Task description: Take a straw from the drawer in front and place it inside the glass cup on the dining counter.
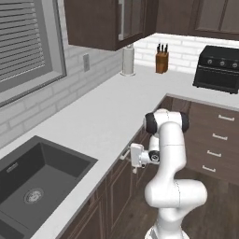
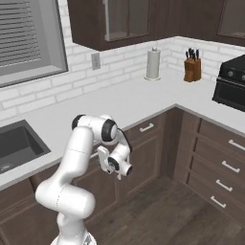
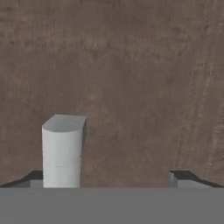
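At centre of the left base view, just under the lip of the white worktop [image 1: 93, 116], the drawer [image 1: 120, 164] sits shut, its short silver handle [image 1: 125, 153] projecting beside the folded arm. The pincer [image 3: 109, 178] stands fully open and holds nothing; in the hand view its two dark tips [image 3: 183, 177] sit far apart at the bottom corners, over a blurred brown wood-grain surface. A pale grey cylinder [image 3: 63, 151] rises at lower left of that view, close to the left tip; it is probably the handle, though this cannot be told for certain.

The step in hand is judged to be opening the drawer, with the rest of the task not yet begun. To do it well, the handle should be brought to the middle of the gap between the tips rather than left hugging one of them, so that both fingers close squarely on the bar. The pull should then run straight out from the cabinet front; a skewed pull may let the bar slip free. The drawer needs to be opened far enough for a reach from above.
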### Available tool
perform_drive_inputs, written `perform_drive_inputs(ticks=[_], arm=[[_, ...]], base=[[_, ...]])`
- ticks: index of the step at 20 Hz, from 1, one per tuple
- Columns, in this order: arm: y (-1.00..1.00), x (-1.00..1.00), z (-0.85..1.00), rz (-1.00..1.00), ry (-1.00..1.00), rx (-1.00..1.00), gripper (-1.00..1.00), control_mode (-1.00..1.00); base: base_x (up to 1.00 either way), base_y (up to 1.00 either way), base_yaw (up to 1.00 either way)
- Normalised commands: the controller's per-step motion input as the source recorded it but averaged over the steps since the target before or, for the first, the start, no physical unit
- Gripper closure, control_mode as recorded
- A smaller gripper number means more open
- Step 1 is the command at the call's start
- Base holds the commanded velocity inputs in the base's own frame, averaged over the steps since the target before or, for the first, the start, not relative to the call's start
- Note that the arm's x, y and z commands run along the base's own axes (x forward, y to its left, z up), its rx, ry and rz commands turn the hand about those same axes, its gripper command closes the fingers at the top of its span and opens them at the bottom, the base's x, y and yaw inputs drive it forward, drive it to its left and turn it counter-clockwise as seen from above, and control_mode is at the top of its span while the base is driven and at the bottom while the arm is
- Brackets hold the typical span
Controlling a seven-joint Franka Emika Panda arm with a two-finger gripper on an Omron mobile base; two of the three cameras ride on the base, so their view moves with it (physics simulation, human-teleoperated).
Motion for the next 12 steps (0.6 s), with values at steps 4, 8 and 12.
perform_drive_inputs(ticks=[4,8,12], arm=[[0.24,0.36,-0.3,0.0,0.01,-0.03,-1.0,-1.0],[0.2,0.36,-0.28,0.0,0.08,-0.07,-1.0,-1.0],[0.42,0.29,-0.13,-0.01,0.22,-0.2,1.0,-1.0]], base=[[0.0,0.0,0.0],[0.0,0.0,0.0],[0.0,0.0,0.0]])
